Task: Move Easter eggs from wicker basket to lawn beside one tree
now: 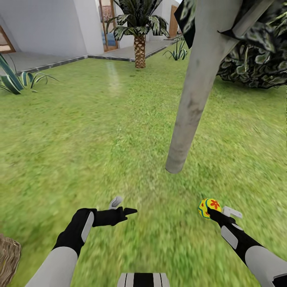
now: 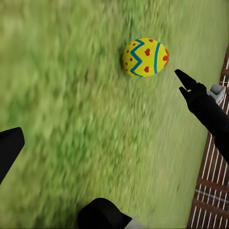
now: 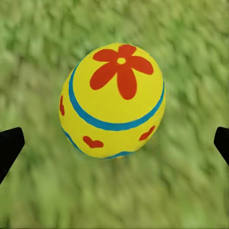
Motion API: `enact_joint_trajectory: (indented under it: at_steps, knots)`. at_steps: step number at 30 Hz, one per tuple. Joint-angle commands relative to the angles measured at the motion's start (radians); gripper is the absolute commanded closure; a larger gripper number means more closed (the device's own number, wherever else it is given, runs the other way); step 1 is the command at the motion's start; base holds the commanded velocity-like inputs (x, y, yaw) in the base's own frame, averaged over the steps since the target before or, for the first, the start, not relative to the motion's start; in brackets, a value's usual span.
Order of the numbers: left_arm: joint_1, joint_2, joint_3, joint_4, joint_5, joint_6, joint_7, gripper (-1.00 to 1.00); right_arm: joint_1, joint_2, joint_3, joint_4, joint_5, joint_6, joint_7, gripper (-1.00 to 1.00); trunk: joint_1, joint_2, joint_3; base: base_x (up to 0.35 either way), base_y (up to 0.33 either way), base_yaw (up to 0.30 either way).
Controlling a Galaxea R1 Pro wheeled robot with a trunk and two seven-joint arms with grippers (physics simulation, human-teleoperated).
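One yellow Easter egg (image 1: 209, 207) with a red flower and blue bands lies on the lawn (image 1: 99, 131), a short way in front of the foot of the pale grey tree trunk (image 1: 191, 99). My right gripper (image 1: 223, 212) is open just over the near side of it. In the right wrist view the egg (image 3: 113, 100) sits between the wide-apart fingertips (image 3: 9, 148) and touches neither. My left gripper (image 1: 122, 206) is open and empty, pointing toward the egg (image 2: 144, 57). An edge of the wicker basket (image 1: 8, 255) shows at the lower left, with its inside hidden.
A small palm (image 1: 139, 44) stands at the far edge of the grass by a paved path and white house walls. A spiky striped plant (image 1: 16, 79) grows at the far left. A dark leafy bush (image 1: 255, 67) lies behind the trunk on the right.
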Motion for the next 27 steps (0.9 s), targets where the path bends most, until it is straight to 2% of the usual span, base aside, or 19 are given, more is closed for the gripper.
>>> enact_joint_trajectory:
  at_steps: [1,16,21,27]
  knots:
    - [0.0,-0.001,0.004,0.0,0.002,0.009,-0.001,-1.0,0.0,-0.001,0.009,-0.001,-0.008,-0.002,-0.005,-1.0,-0.001,0.0,0.003,-0.002,0.0,0.0]
    - [0.0,-0.001,0.004,0.0,0.002,0.009,-0.001,-1.0,-0.001,-0.002,0.007,-0.002,-0.013,-0.002,-0.004,-1.0,-0.007,0.004,0.061,-0.059,0.006,0.0]
    - [-0.001,0.004,0.005,0.0,0.005,0.009,-0.001,-1.0,-0.001,-0.001,0.009,-0.002,-0.015,0.004,0.053,-1.0,-0.01,0.005,0.081,-0.116,0.019,0.0]
    - [0.0,0.005,0.007,0.0,0.005,0.01,-0.001,-1.0,-0.001,0.013,0.003,-0.002,-0.017,0.009,0.062,-1.0,-0.012,0.006,0.104,-0.063,0.009,0.0]
